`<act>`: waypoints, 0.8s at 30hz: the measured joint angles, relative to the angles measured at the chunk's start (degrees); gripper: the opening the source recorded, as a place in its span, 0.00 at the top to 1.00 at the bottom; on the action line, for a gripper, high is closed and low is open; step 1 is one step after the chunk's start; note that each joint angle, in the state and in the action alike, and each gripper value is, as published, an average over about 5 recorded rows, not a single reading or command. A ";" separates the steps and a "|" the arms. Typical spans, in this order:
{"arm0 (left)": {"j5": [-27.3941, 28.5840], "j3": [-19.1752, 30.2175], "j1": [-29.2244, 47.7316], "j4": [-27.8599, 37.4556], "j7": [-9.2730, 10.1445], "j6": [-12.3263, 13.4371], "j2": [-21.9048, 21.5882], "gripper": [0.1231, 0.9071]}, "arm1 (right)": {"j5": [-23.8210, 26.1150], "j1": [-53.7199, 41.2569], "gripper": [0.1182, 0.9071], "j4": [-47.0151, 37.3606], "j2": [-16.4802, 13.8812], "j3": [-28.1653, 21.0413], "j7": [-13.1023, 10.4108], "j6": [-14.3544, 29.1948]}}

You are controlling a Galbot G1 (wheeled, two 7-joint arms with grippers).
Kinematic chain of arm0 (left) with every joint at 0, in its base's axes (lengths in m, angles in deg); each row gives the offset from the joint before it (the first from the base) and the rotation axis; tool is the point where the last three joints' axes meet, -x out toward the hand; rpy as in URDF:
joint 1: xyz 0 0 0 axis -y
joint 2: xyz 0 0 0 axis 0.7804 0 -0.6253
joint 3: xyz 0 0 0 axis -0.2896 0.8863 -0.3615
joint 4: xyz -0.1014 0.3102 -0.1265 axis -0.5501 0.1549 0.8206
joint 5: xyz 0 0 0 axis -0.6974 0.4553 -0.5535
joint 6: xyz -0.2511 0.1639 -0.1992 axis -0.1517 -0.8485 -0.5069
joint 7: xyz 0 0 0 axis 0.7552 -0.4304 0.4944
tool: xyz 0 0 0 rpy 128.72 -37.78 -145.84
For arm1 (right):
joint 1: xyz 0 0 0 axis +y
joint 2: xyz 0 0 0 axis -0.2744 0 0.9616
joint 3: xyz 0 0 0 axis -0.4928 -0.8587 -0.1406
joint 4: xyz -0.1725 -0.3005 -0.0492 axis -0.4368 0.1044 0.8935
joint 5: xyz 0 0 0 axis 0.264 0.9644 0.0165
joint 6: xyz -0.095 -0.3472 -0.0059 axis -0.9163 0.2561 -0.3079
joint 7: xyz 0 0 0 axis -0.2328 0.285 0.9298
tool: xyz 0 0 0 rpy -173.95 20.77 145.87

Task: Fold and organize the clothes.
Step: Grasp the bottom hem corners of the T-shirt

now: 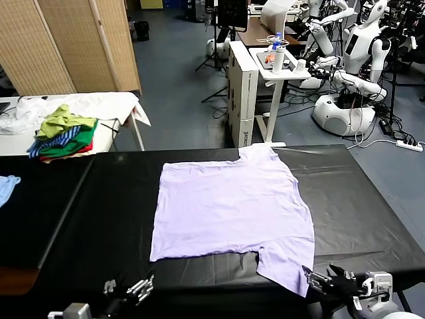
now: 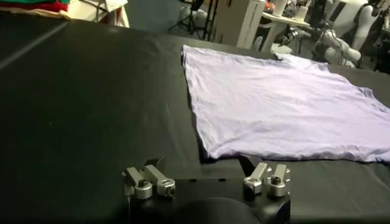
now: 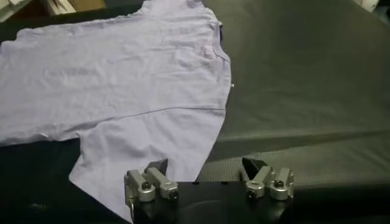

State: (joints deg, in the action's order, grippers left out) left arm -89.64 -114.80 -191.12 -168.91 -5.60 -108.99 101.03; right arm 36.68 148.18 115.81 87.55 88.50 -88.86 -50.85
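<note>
The black desk (image 1: 372,212) carried one lavender T-shirt (image 1: 229,209), spread flat near its middle. A light blue cloth (image 1: 6,186) lay at its left edge.

The lavender T-shirt (image 1: 229,209) is thin, matt, faintly creased cloth on a black table (image 1: 99,219) covered in smooth, dull sheeting.

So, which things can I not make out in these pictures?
- T-shirt print: no view shows it; only plain lavender fabric faces up.
- Light blue cloth: head view, cut off by the picture's edge.
- Garment pile: head view, too bunched to count the pieces.
</note>
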 joint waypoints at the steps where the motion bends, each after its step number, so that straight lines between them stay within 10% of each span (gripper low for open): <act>1: -0.11 0.09 0.19 0.15 0.05 0.01 0.07 0.00 | 0.08 -0.12 0.00 -0.04 0.10 -0.27 -0.12 -0.01; 13: -1.92 2.23 4.50 3.61 1.39 0.17 2.15 0.00 | 1.51 -0.89 0.05 -1.39 1.95 -3.82 -0.81 -0.11; 18: -0.79 3.24 5.78 4.54 1.40 0.27 3.01 0.02 | 1.59 -0.84 0.36 -1.87 2.26 -4.15 -0.78 -0.08; 24: -0.24 3.69 6.39 5.11 1.33 0.40 3.37 0.38 | 1.61 -0.73 0.80 -1.80 2.33 -4.40 -0.70 -0.07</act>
State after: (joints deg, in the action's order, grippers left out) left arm -89.88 -111.10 -184.73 -163.80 -4.28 -108.60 104.40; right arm 38.29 147.45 114.01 89.88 84.10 -89.56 -50.93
